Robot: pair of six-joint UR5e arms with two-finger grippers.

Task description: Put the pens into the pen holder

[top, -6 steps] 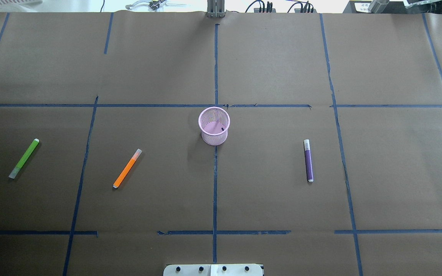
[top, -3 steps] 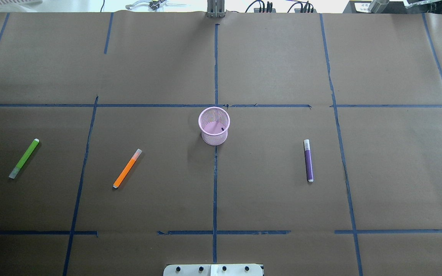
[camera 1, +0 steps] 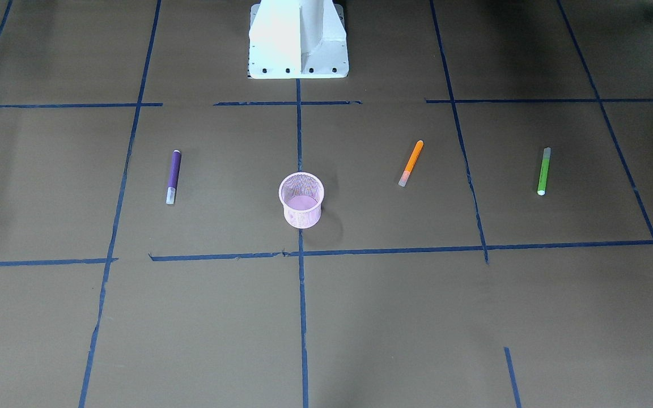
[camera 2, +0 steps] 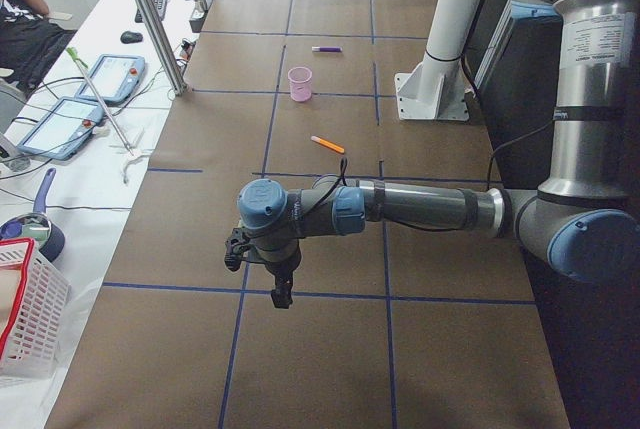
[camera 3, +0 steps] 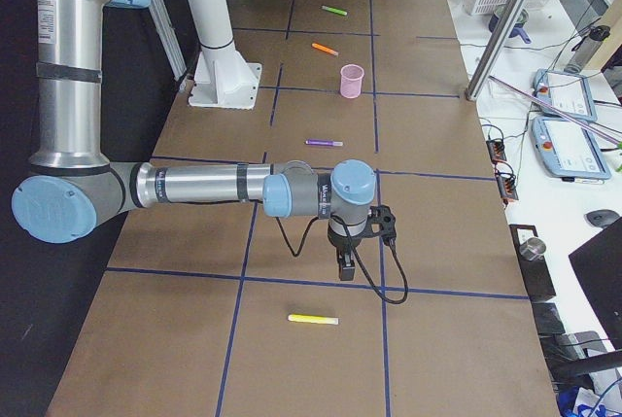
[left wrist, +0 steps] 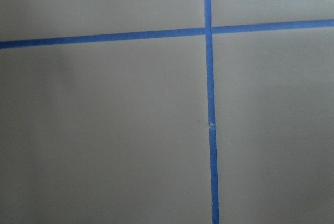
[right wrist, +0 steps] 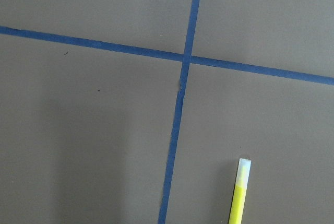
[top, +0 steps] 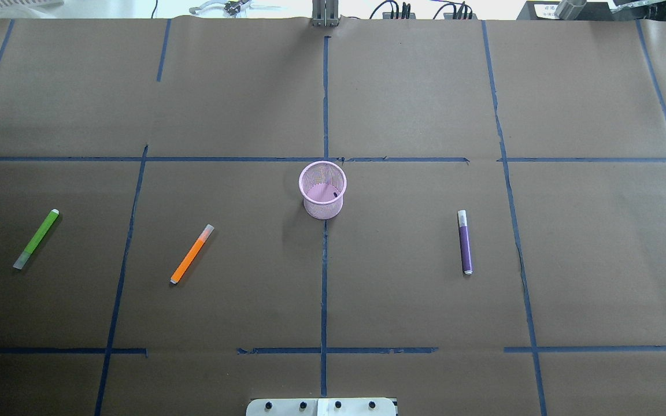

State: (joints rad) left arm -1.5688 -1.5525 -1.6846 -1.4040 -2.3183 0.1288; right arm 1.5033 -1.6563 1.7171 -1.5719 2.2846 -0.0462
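Black right gripper [camera 3: 344, 269] hangs above the brown paper [camera 3: 321, 378]; I cannot tell whether it is parted or closed, nor the left gripper [camera 2: 282, 294]. No pen looks collected, so the first pick is still ahead. The yellow pen [camera 3: 314, 320] lies near, just past a tape line [camera 3: 292, 282]. The pink pen holder [top: 322, 189] stands well apart. The next move calls for centring over that barrel, then lowering.
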